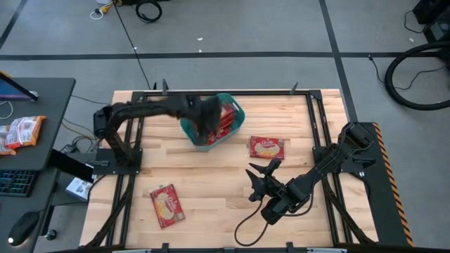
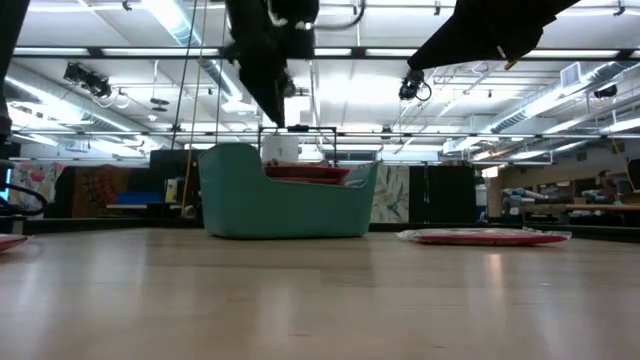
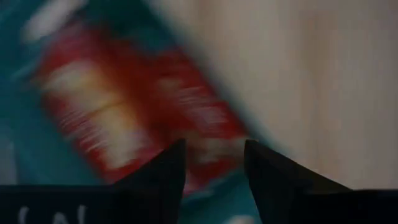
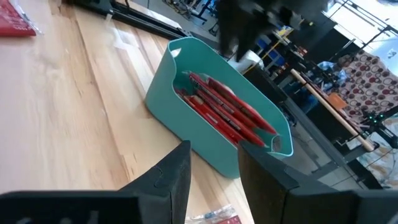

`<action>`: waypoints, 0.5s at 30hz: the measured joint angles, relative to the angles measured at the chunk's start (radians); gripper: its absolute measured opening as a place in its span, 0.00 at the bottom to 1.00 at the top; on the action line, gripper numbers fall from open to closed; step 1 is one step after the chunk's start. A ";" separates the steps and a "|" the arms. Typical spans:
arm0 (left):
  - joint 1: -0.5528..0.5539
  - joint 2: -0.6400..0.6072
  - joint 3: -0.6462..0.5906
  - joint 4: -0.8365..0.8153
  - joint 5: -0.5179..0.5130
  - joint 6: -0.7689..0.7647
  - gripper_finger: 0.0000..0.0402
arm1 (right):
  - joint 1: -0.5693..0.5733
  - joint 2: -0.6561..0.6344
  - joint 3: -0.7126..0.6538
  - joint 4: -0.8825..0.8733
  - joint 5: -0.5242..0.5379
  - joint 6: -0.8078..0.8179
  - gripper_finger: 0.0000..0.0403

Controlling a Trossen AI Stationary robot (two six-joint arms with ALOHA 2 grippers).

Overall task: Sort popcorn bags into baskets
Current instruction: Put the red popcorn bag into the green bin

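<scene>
The teal basket [image 1: 235, 112] stands at the table's far middle, with several red popcorn bags [image 4: 224, 106] on edge inside it. My left gripper [image 3: 214, 152] hovers open over the basket's near-left part [image 1: 204, 130], pointing steeply down at the bags [image 3: 124, 106]; nothing shows between its fingers. One popcorn bag [image 1: 267, 147] lies flat to the right of the basket. Another [image 1: 166, 205] lies flat near the front left. My right gripper [image 1: 261, 176] waits open near the table's middle right, aimed at the basket [image 4: 186, 124], empty.
Black frame rails [image 1: 315, 126] run along the table's left and right sides. A dark cable [image 1: 246, 225] loops on the table near the right arm. Orange-and-white packets [image 1: 21, 132] lie on a side desk off the table's left. Bare wood lies between the two loose bags.
</scene>
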 joint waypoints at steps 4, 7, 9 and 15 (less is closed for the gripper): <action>-0.151 -0.003 0.004 -0.075 0.026 0.053 0.41 | 0.000 0.000 0.000 0.000 -0.005 0.006 0.34; -0.247 -0.003 0.004 -0.069 0.020 0.021 0.40 | 0.000 0.000 0.000 0.011 -0.012 0.007 0.34; -0.306 -0.003 0.004 -0.066 0.019 -0.007 0.39 | 0.001 0.000 0.000 0.014 -0.031 0.007 0.34; -0.462 -0.004 -0.006 -0.128 0.022 -0.137 0.39 | 0.002 0.000 0.000 0.015 -0.037 0.007 0.34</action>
